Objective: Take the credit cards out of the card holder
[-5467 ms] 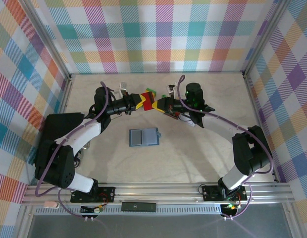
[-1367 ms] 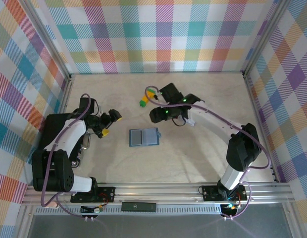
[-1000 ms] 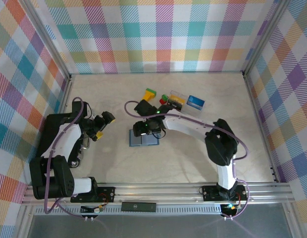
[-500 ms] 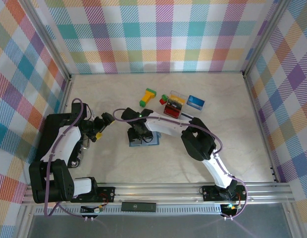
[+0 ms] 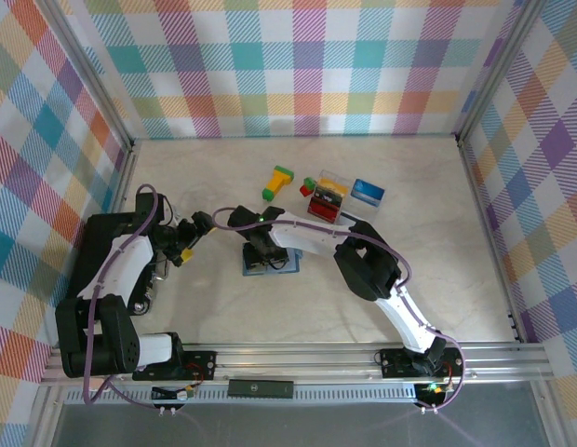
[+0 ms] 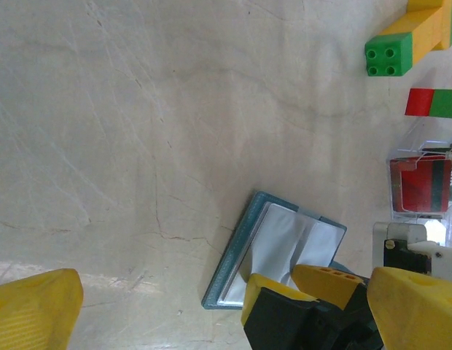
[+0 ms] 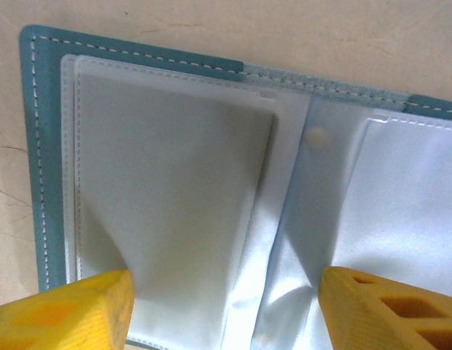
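The slate-blue card holder (image 5: 287, 266) lies open on the table, its clear sleeves (image 7: 175, 168) facing up. My right gripper (image 5: 261, 251) is down on it, open. Its yellow fingertips (image 7: 65, 310) press the sleeves on either side of the centre fold, and the plastic wrinkles between them. The left sleeve looks grey; whether a card is inside I cannot tell. A red card (image 5: 321, 207), a yellow-and-black card (image 5: 331, 189) and a blue card (image 5: 368, 193) lie behind the holder. My left gripper (image 5: 188, 240) hovers open left of the holder (image 6: 244, 248), holding nothing.
A yellow-and-green block (image 5: 279, 181) and small red and green cubes (image 5: 309, 184) sit behind the holder, near the cards. Chequered walls close in the table on three sides. Bare table surface lies in front of and to the right of the holder.
My right gripper has slid a little left and settled onto the open holder, its jaws now open. The left arm has moved left and down.
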`<state>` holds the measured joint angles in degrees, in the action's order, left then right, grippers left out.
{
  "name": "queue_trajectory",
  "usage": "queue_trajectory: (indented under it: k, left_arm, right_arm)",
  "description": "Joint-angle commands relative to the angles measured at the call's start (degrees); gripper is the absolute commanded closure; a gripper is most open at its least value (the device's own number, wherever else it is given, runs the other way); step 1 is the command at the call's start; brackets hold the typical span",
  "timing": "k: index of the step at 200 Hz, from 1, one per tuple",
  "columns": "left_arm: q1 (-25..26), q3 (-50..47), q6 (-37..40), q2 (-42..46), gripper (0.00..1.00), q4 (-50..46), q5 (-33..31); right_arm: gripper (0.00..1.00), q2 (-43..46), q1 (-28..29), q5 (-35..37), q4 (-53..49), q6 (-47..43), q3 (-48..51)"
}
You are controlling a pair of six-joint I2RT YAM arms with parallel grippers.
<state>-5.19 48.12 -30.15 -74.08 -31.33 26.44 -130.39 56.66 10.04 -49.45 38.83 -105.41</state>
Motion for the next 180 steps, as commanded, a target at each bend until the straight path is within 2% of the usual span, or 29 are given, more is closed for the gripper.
queue_trajectory:
  k: [1, 66, 130, 155, 180]
  left_arm:
    - [-0.96, -0.91, 0.40, -0.70, 0.00, 0.22, 1.47]
    - [-0.05, -3.15, -1.32, -1.43, 0.10, 3.44, 5.31]
    - [6.29, -4.52, -4.77, -6.81, 0.19, 9.43, 8.52]
    - [9.40, -4.68, -6.96, -10.17, 0.30, 13.14, 10.28]
    - [12.42, -4.39, -8.83, -13.06, 0.45, 17.36, 11.33]
  right_arm:
    - [0.33, -2.26, 0.15, 1.15, -3.89, 1.86, 3.78]
    - [0.42, -0.53, -0.32, -0.66, -1.36, 2.27, 6.72]
    - [0.51, 5.55, -2.17, -2.66, 4.88, 5.07, 12.76]
    - [0.53, 7.03, -2.52, -3.25, 6.74, 5.74, 14.28]
    - [0.55, 8.34, -2.53, -2.68, 8.23, 6.25, 15.55]
